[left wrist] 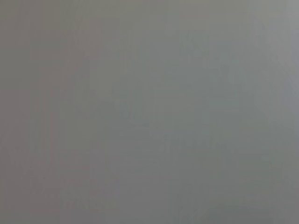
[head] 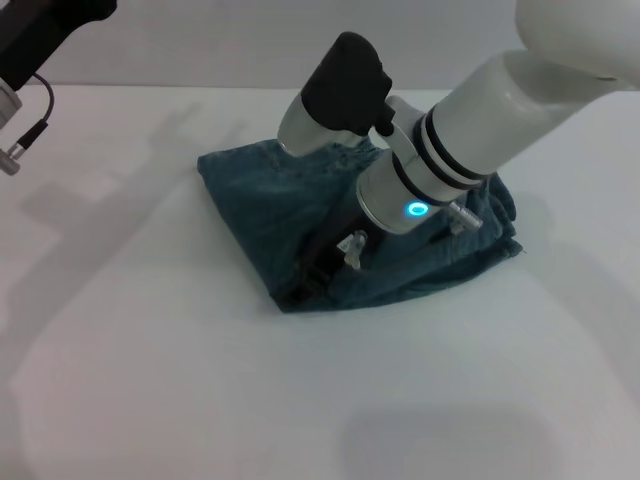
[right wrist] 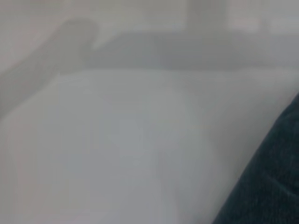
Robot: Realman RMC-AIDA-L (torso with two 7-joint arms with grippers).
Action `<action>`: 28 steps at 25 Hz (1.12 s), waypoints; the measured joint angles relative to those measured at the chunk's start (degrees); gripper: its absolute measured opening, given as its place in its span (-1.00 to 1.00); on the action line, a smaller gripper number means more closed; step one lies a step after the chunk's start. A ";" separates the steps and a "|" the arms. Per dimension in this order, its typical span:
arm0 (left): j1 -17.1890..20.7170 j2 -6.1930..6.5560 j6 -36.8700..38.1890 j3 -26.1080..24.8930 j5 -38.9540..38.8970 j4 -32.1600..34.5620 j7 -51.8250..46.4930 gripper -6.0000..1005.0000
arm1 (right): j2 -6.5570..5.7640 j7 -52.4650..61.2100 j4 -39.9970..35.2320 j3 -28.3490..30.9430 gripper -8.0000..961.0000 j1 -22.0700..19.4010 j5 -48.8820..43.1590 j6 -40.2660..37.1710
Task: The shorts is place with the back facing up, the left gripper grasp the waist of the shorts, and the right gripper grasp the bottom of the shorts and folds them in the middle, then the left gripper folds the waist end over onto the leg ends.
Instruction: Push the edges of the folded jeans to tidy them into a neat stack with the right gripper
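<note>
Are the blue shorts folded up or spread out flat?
Folded. The shorts lie as a compact bundle on the white table, layers stacked along the near edge, with the right gripper down on them.

I can read no text, label, brand or number anywhere. The only sign is a small glowing blue ring light (head: 416,210) on the wrist of my right arm, right of centre in the head view, above the shorts (head: 262,200). My wrist views show only blurred surfaces with no markings on them.
</note>
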 joint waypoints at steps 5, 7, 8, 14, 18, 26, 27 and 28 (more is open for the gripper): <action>-0.31 0.03 0.00 0.04 0.01 -1.16 0.06 0.69 | -0.01 -0.41 -0.28 -0.50 0.12 0.13 0.12 4.75; -0.34 0.05 0.04 0.15 0.01 -1.18 0.08 0.69 | -0.01 -0.43 -0.40 -1.00 0.12 0.31 0.14 6.49; -0.34 0.05 0.12 0.22 0.01 -1.18 0.08 0.69 | -0.01 -0.44 -0.45 -1.31 0.12 0.42 0.14 7.47; -0.34 0.08 0.39 0.42 0.00 -1.18 0.09 0.69 | -0.01 -0.52 -0.50 -1.58 0.12 0.52 0.88 12.57; -0.34 0.09 0.29 0.44 0.05 -1.18 0.09 0.69 | -0.01 -0.61 -0.51 -1.58 0.12 -0.20 1.61 16.32; -0.32 0.09 0.18 0.44 0.26 -1.24 0.09 0.69 | -0.65 -4.40 -7.84 -0.63 0.12 -6.87 9.80 13.16; -0.14 0.09 0.15 0.19 0.37 -1.26 0.09 0.69 | -0.80 -5.74 -10.00 0.05 0.12 -8.57 11.94 11.26; -0.14 0.09 0.15 0.19 0.37 -1.26 0.09 0.69 | -0.91 -6.74 -12.10 1.08 0.12 -10.25 13.55 8.93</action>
